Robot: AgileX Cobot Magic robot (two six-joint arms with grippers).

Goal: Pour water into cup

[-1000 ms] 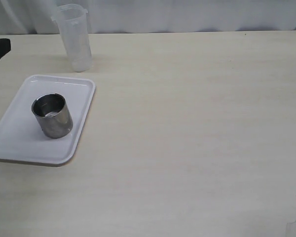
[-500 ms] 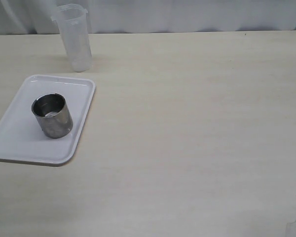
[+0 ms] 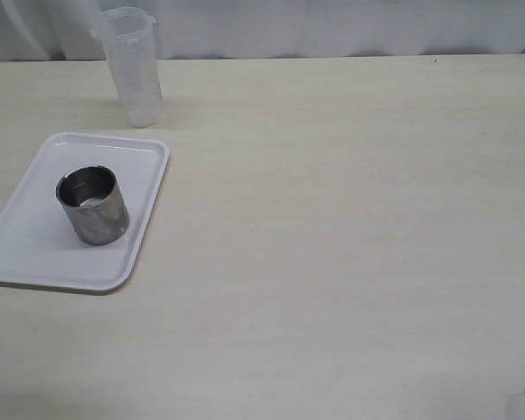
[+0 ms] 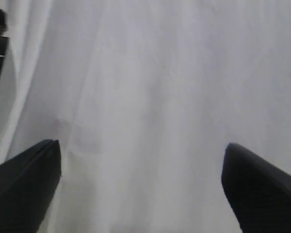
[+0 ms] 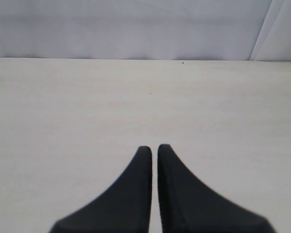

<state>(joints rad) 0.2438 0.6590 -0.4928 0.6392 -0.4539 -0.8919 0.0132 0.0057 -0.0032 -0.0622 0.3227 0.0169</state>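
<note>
tray [image 3: 35,254]: white, lower left of the exterior frame, flat on the table [image 3: 350,227].
cup [image 3: 92,206]: steel, upright on the tray, nearer its upper right part, mouth open.
beaker [image 3: 133,66]: translucent, upright at upper left of the frame, on the table just past the tray's far edge, apart from the cup.
water [image 3: 144,112]: sat low in the beaker, faint through the plastic.
left gripper [image 4: 141,155]: jaws spread wide, nothing between them, faced a white curtain [image 4: 150,73].
right gripper [image 5: 154,150]: jaws pressed together, empty, over bare table.
</note>
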